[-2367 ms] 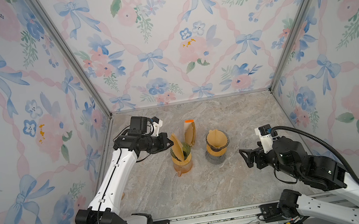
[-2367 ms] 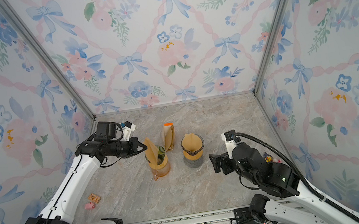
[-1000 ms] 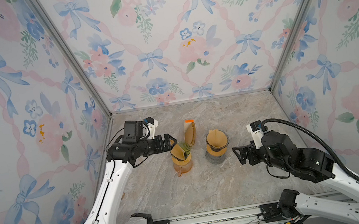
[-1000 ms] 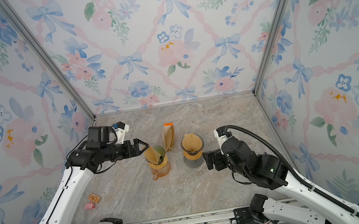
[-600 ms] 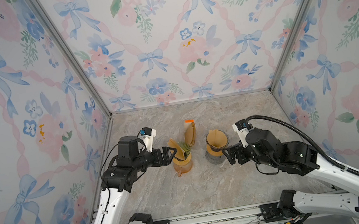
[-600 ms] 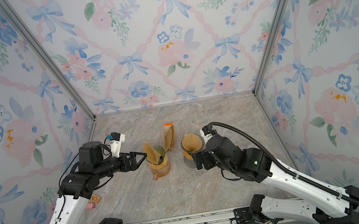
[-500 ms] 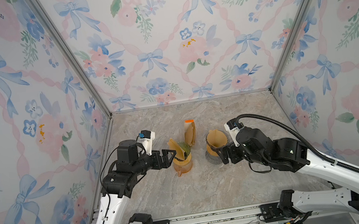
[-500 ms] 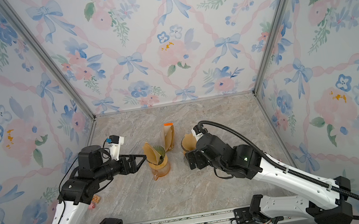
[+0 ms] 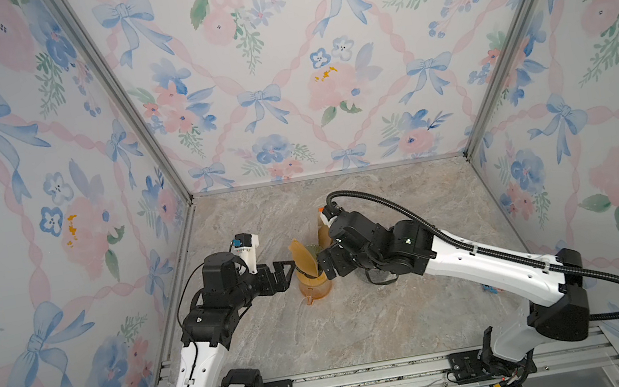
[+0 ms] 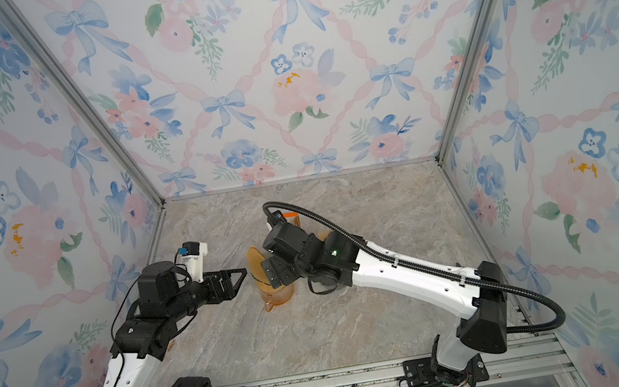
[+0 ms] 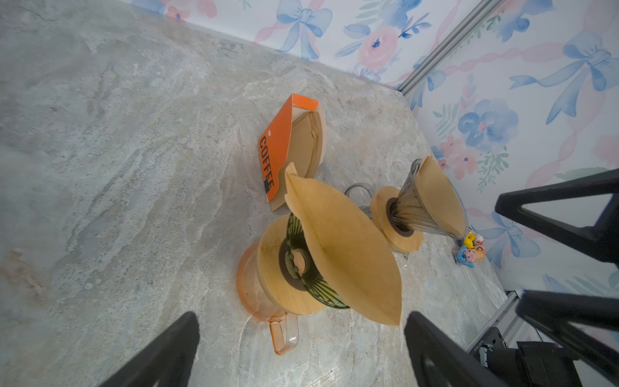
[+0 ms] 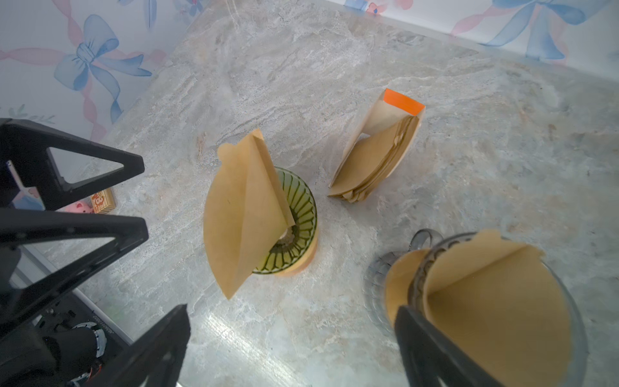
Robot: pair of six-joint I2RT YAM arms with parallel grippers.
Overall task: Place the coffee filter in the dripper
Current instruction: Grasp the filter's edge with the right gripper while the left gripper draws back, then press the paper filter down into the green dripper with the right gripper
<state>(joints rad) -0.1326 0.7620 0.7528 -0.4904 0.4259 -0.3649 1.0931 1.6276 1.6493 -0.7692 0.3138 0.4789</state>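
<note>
Standing by the metal front rail (image 9: pixel 350 381): both white-and-black arms lean in low over the veined marble tabletop (image 9: pixel 361 321), tools facing each other. On the left, the left gripper (image 9: pixel 288 275) is spread wide and holds nothing, its matte black triangular fingers just beside the coffee filter (image 11: pixel 348 248); contact not clear. Opposite, the right gripper (image 9: pixel 325 267) is also spread wide and empty, reaching across the middle to the filter's other side. Filter is tan paper, a flattened fan shape with a crease, tilted, point down in the dripper (image 11: pixel 318 291), a dark green ribbed glass cone; paper not opened out, mostly above the rim. Dripper sits on a round wood collar (image 11: pixel 271 264) over an orange see-through carafe (image 11: pixel 249 288) with a handle. Slightly farther, a clear ribbed second dripper (image 11: pixel 412 207) lined with paper, mostly hidden under the right arm in both top views. Farther back, an orange cardboard filter box (image 11: pixel 273 150) printed "COFFEE". Small coloured toys (image 11: pixel 469 249) by the wall, too small to tell.
</note>
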